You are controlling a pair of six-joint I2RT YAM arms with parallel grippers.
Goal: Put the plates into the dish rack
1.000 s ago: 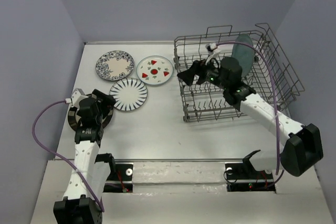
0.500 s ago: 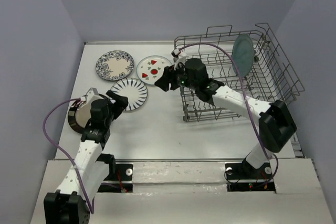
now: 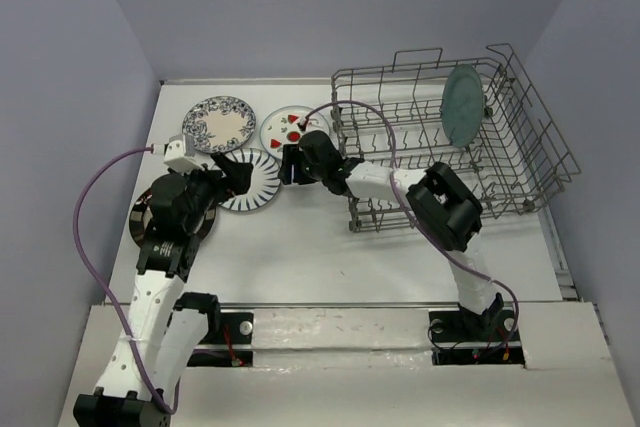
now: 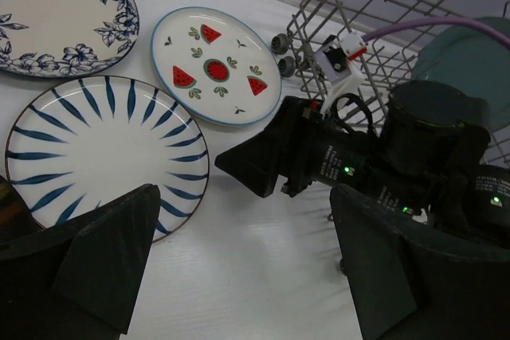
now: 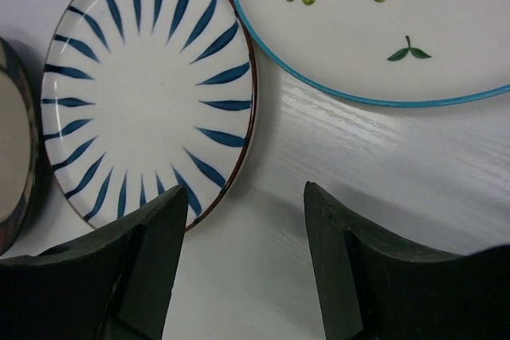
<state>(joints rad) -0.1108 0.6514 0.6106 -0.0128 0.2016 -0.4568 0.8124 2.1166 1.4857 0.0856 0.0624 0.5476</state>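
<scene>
While upright, teal plate (image 3: pixel 463 107) in rack (image 3: pixel 520 137)

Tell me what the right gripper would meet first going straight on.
The right gripper would probably meet the right edge of the round blue-striped white plate, though depth is unclear.

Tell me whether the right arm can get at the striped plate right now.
Probably yes. The right gripper hangs open just beside the striped plate, with only bare table between them. The left gripper is open at the plate's other side, so the two might crowd each other.
</scene>
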